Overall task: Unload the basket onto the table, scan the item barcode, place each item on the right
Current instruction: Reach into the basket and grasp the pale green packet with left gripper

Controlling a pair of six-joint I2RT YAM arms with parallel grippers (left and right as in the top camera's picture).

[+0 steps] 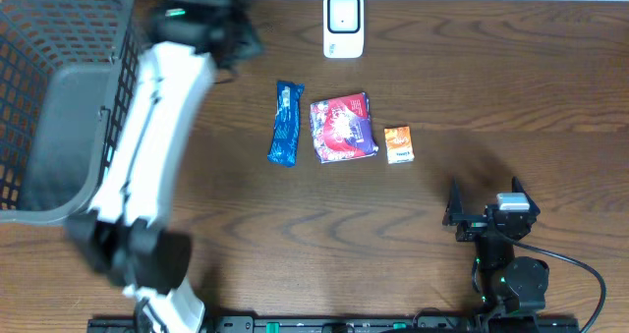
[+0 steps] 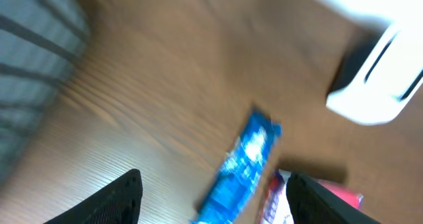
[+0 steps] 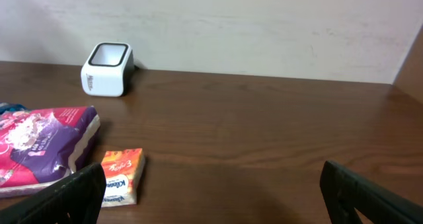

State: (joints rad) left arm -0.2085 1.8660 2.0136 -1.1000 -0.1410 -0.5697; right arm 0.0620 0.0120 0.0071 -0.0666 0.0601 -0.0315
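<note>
Left gripper and right gripper are hanging open, empty; blue packet is lying mid-tabletop, seemingly unscanned, scanner sitting at far edge.

Orange pack reads "Kleenex"; other txt illegible.

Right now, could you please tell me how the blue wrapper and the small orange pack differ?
The blue wrapper is long and narrow; the orange pack is short and squarish. Seen from overhead, the blue wrapper lies left of the purple pouch, the orange pack right of it. Both lie flat on the wooden table.
</note>
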